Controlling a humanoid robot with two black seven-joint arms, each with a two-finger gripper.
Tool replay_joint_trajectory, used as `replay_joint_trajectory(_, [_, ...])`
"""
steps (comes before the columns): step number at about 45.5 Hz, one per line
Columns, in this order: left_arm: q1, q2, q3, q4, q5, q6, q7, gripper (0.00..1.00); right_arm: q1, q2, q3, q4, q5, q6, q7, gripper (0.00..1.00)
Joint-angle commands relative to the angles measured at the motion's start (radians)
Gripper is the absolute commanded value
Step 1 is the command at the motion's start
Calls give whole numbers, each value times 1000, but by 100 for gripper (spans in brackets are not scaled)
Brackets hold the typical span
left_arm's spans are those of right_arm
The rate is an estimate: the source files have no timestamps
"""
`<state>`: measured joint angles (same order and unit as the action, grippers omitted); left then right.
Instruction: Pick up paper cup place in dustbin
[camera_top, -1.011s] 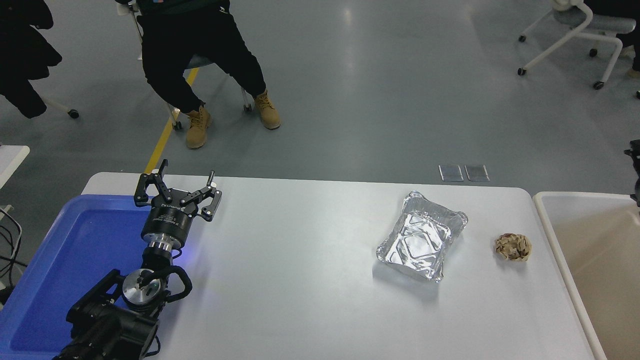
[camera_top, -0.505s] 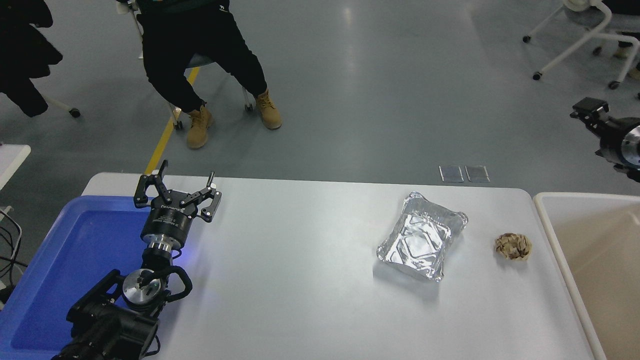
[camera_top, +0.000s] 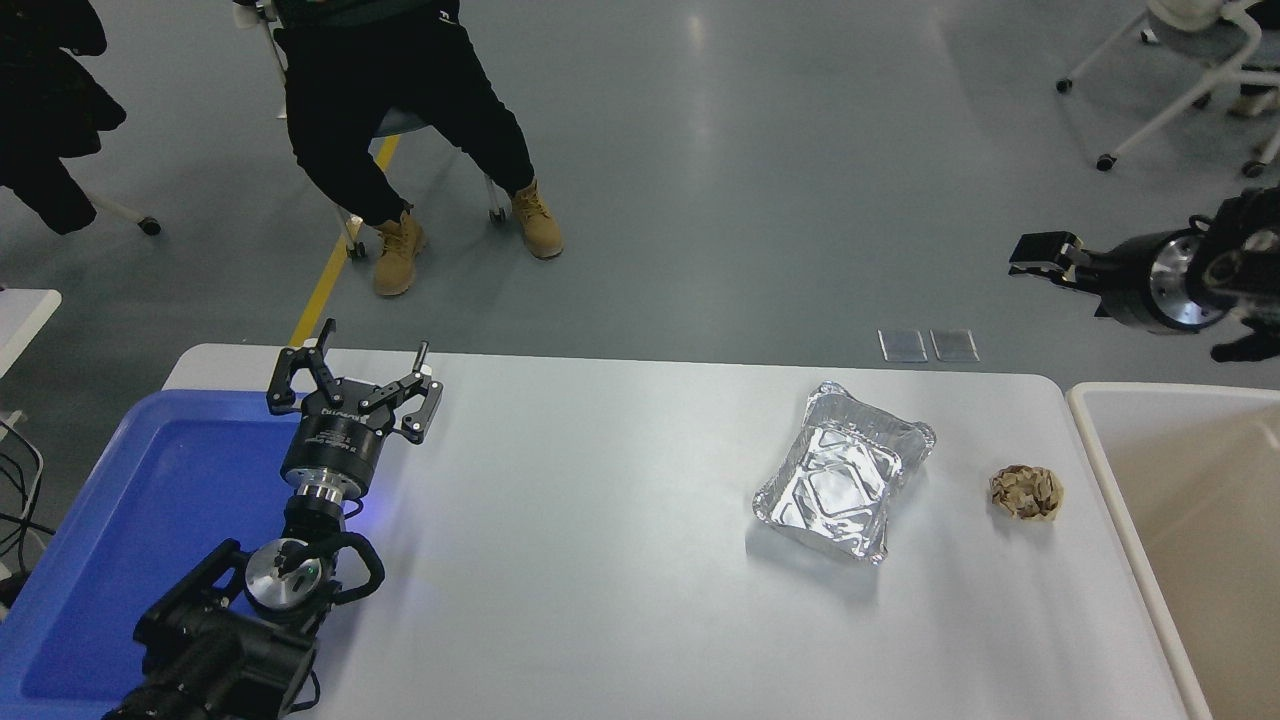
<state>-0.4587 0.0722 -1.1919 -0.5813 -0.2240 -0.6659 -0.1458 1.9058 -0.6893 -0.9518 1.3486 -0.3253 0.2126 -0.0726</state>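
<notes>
The paper cup, brown and crumpled, is on the table near the dustbin. The dustbin (camera_top: 1200, 520), a large beige bin with a thick white rim, stands against the table's right end and is cut off by the picture's edge. My right gripper (camera_top: 1042, 258) reaches in from the right edge, high up beyond the table's far right corner and over the floor, pointing left. It is seen side-on and nothing shows in it. My left gripper (camera_top: 355, 378) is parked at the lower left, open and empty, over the far right corner of the blue tray (camera_top: 150, 500).
A silver foil tray (camera_top: 845, 485) lies right of the table's middle, with the crumpled brown paper cup (camera_top: 1025, 493) between it and the bin. A person (camera_top: 390, 110) sits beyond the far left side. Wheeled chairs (camera_top: 1180, 80) stand at the top right.
My right arm has come in from the right edge, moving left and a little down over the floor beyond the table. The left arm and the things on the table have not moved.
</notes>
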Motion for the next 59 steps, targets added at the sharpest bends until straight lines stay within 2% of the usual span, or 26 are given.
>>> replay_joint_trajectory(1, [0, 0, 0, 0, 0, 0, 0, 99, 208, -42, -41, 173, -86, 238, -1, 100])
replay_joint_trajectory(6, [0, 0, 0, 0, -1, 0, 0, 99, 306, -61, -47, 198, -87, 419, -1, 100])
replay_joint_trajectory(15, [0, 0, 0, 0, -1, 0, 0, 99, 381, -27, -105, 242, -86, 531, -10, 100])
replay_joint_trajectory(22, [0, 0, 0, 0, -1, 0, 0, 99, 478, 14, -245, 274, -86, 542, -12, 100])
replay_joint_trajectory(36, [0, 0, 0, 0, -1, 0, 0, 99, 507, 85, -300, 284, -64, 554, -3, 100])
replay_joint_trajectory(59, [0, 0, 0, 0, -1, 0, 0, 99, 504, 293, -309, 276, 152, 573, -1, 100])
